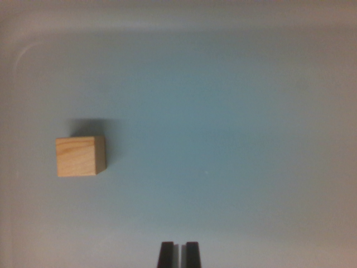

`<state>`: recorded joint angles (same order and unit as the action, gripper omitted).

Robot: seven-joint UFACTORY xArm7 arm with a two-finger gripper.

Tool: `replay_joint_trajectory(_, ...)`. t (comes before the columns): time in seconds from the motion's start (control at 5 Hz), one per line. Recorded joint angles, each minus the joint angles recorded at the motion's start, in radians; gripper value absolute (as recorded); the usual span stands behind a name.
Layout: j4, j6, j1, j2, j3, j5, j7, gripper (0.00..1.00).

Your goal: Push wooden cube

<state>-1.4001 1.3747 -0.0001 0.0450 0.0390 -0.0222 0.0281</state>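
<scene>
Wrist view, read from its left to its right. At the wrist view's left, a little below mid-height, we see the wooden cube (81, 156) resting flat on a pale blue-grey surface (234, 128). We see its top face squarely and a thin strip of its right side face; its shadow falls above it and slightly to the right. The wood is light tan with faint grain, its edges crisp and square, and nothing touches it. We judge it a rigid, light block that should slide readily on this smooth floor, though an off-centre shove could turn it instead of moving it straight.

Moving right, the surface is bare. A brighter, curved band along the top edge and the upper-left corner may be the rim of a tray or bin, but the blur leaves us unsure.

At bottom centre we see the gripper (179, 255), only its two dark fingertips in frame. The tips stand almost together, with a thin pale sliver between them; we read the jaws as closed on nothing.

The gripper is well apart from the cube, so we judge the approach step in hand, contact not yet made. The next move calls for carrying the closed tips across to the cube, lowering to its height, and meeting one face squarely.
</scene>
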Motion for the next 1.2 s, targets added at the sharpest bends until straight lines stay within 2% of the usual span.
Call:
replay_joint_trajectory(0.2,0.0,0.0,0.0,0.0,0.0,0.0,0.0,0.0)
replay_joint_trajectory(0.4,0.029,-0.042,0.0069,0.015,0.008,0.0023,0.011,0.0)
replay_joint_trajectory(0.6,0.029,-0.042,0.0069,0.015,0.008,0.0023,0.011,0.0)
replay_joint_trajectory(0.8,0.06,-0.087,0.014,0.03,0.016,0.0046,0.022,0.0)
replay_joint_trajectory(1.0,0.06,-0.087,0.014,0.03,0.016,0.0046,0.022,0.0)
replay_joint_trajectory(1.2,0.09,-0.13,0.0211,0.045,0.025,0.0069,0.033,0.0)
